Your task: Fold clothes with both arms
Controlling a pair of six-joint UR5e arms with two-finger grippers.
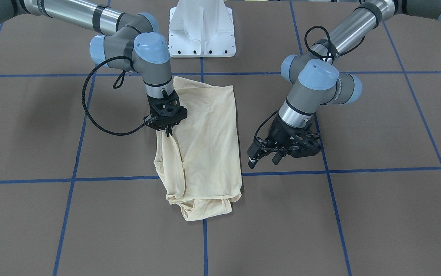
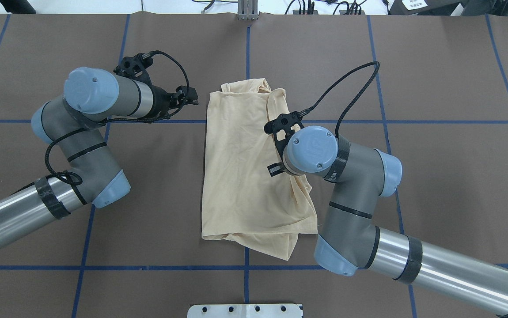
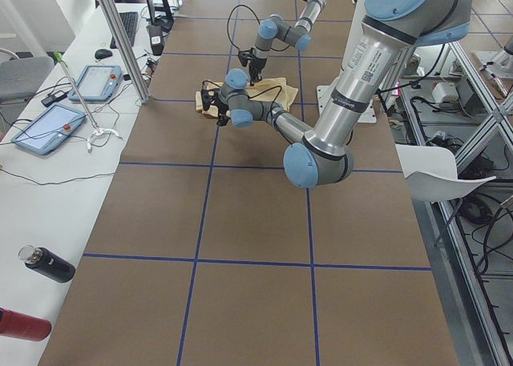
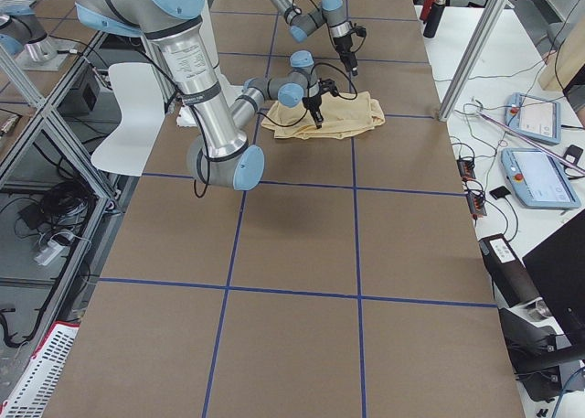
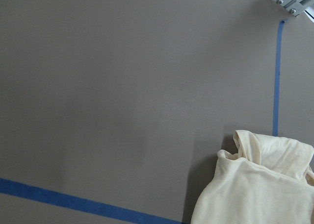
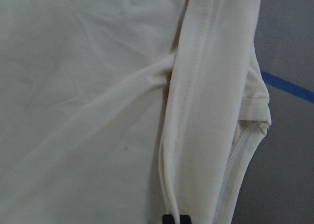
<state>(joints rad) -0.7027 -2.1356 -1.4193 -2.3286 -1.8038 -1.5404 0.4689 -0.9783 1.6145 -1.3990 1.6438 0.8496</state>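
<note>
**Long axis runs away from the robot; one long edge held**

Front-facing: the shirt (image 1: 205, 145) lies mid-surface (image 1: 377, 214), its long axis running near to far from the robot base. The right pincer (image 1: 168, 132) is narrow, pinching a fold at one long edge. The left pincer (image 1: 263, 159) is wide, just beside the opposite edge and not touching.

Overhead: right pincer hidden; left pincer is clear of the shirt.

Right wrist: tips together on a hemmed fold.

Left wrist: only a shirt corner shows.

The right side is likely to lead the next fold.
</note>
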